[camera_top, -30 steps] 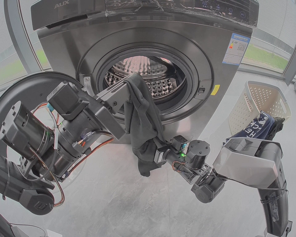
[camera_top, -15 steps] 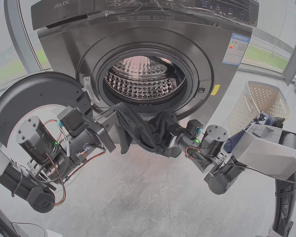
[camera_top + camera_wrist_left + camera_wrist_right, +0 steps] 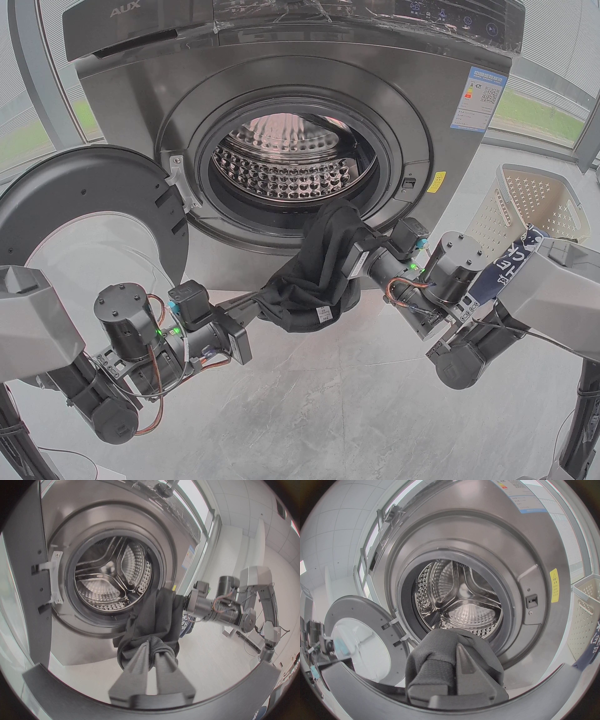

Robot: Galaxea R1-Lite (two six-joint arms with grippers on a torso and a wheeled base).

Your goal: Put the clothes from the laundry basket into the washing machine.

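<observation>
A black garment (image 3: 312, 269) hangs in front of the washing machine's lower door rim, stretched between both grippers. My left gripper (image 3: 259, 304) is low, below and left of the opening, and is shut on the garment's bunched lower end (image 3: 156, 645). My right gripper (image 3: 345, 249) is higher, just under the rim's right side, shut on the upper end, with cloth (image 3: 447, 645) draped over its fingers. The steel drum (image 3: 287, 162) stands open with nothing inside. At the right, the white laundry basket (image 3: 531, 200) has a navy printed garment (image 3: 506, 265) hanging over its edge.
The round machine door (image 3: 81, 194) is swung open to the left, just above my left arm. Grey tiled floor (image 3: 325, 400) lies in front of the machine. Glass walls stand behind it on both sides.
My left gripper has dropped from the drum mouth down towards the floor, pulling the garment's end with it. My right gripper has risen to the rim with the other end.
</observation>
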